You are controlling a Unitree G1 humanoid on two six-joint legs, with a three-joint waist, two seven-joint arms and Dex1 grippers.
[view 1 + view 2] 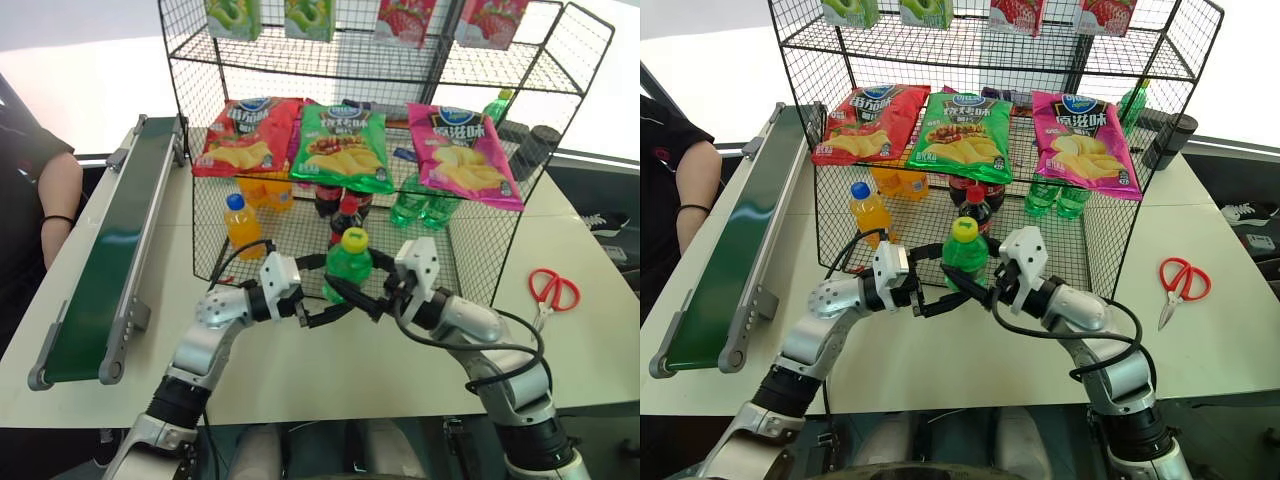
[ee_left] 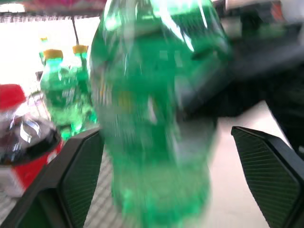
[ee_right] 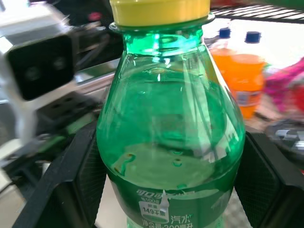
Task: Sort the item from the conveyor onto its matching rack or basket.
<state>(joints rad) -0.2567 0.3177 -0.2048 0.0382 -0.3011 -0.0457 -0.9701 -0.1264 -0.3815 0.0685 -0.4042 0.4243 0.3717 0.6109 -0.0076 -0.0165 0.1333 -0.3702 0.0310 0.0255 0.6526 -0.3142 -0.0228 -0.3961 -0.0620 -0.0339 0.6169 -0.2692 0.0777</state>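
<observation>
I hold the green soda bottle (image 1: 348,268) upright in my right hand (image 1: 372,300), its 2 fingers pressed against the bottle's sides, above the tabletop (image 1: 300,370) and just in front of the black wire rack (image 1: 480,250). My left hand (image 1: 322,312) stands wide beside the bottle, its fingers apart from the plastic on both sides, as the left wrist view shows. The conveyor (image 1: 105,270) lies well off to my left.

The hand-over looks complete, in my judgement, so the step now is the placing. On the rack's lowest tier, 2 matching green bottles (image 1: 420,205) stand at the right end, apart from the cola bottles (image 1: 340,205) in the middle and the orange drink bottles (image 1: 262,192) at the left. To do this well I should draw my left hand clear first, keep the bottle upright, carry it toward the green pair, and set it down beside them without knocking them. The hanging crisp packets (image 1: 340,145) overhang that tier, so a low approach seems wise.
</observation>
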